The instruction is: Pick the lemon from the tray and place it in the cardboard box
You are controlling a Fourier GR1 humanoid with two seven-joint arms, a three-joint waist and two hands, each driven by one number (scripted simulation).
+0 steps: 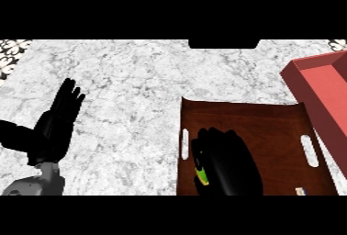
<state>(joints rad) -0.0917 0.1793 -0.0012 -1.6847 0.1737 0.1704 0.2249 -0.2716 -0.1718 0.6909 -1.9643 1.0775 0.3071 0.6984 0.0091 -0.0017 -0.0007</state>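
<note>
From my station I saw the table (136, 82) as a white marble top with grey veining, smooth and flat, running across most of the head view. On its right part lay the tray (271, 124), a dark reddish-brown wooden board with a polished grain, its far corners slightly rounded and a narrow white slot cut near each long side as a handle. Just beyond the tray's right edge stood the cardboard box (318, 87), which looked reddish-pink to me, with straight upright walls and an open top; only its far left corner and parts of two walls and the inside floor showed, and I could not see anything inside it.

My right robot hand (227, 163) was down over the near left part of the tray, black and glossy, fingers curled forward and downward. Under its left edge a thin sliver of yellow-green peel showed: the lemon (201, 176), on the tray and almost wholly hidden by the hand. The fingers appeared wrapped over the fruit, though I could not tell how far round it they reached. Of the lemon's shape I could make out only that small bright curved strip.

My left robot hand (58, 121) rested at the left over the bare marble, fingers straight and pointing up, holding nothing, well apart from the tray.
</note>
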